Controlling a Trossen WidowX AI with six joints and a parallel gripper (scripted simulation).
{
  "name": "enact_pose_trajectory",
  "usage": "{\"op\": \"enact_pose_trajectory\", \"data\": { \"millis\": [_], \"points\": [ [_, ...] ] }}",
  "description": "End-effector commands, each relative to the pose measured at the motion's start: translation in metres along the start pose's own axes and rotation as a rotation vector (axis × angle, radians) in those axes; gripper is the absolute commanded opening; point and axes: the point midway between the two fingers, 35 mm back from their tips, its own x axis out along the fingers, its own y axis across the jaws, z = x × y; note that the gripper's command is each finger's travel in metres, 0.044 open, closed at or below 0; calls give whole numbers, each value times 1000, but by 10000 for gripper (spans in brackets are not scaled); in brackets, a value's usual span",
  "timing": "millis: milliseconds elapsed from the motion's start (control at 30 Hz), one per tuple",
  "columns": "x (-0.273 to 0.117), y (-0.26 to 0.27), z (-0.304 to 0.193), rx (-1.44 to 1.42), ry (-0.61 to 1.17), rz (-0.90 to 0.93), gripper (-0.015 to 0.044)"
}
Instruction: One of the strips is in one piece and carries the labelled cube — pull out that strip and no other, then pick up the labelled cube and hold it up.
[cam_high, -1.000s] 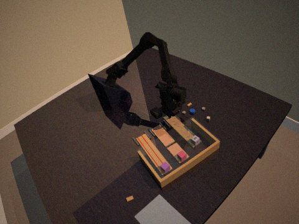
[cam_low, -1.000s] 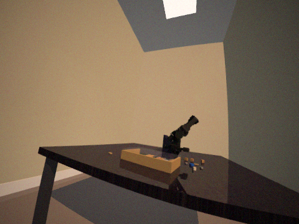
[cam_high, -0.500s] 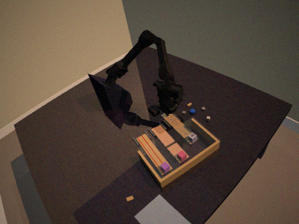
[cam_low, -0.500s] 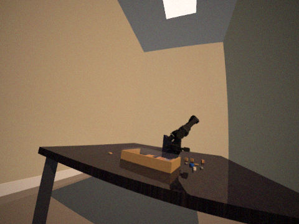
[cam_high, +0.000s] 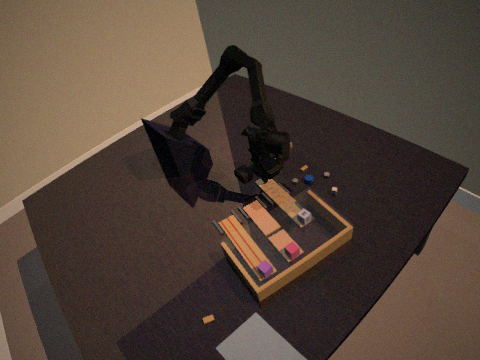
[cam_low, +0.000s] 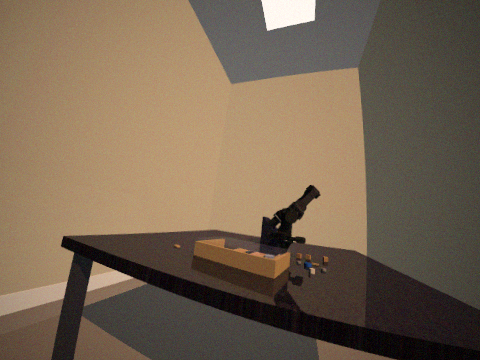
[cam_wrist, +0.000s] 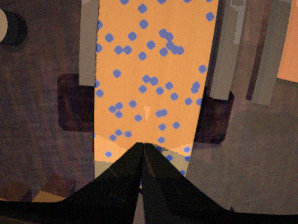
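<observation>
Beneath the closed claw (cam_wrist: 141, 152), dotted strip's (cam_wrist: 154, 63) near end (apparently pressed)

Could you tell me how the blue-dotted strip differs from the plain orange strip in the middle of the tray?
The dotted strip is speckled with blue dots, is in one piece, and carries a white labelled cube. The plain strip has no pattern, is split into two pieces with a gap, and carries a pink cube. The shut gripper sits at the dotted strip's end. Both are orange.
</observation>
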Motion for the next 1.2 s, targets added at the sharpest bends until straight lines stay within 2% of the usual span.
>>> {"op": "enact_pose_trajectory", "data": {
  "millis": [0,1167],
  "points": [
    [8,-1,-14,7,30,-7,0],
    [6,-1,-65,9,32,-7,0]
  ]
}}
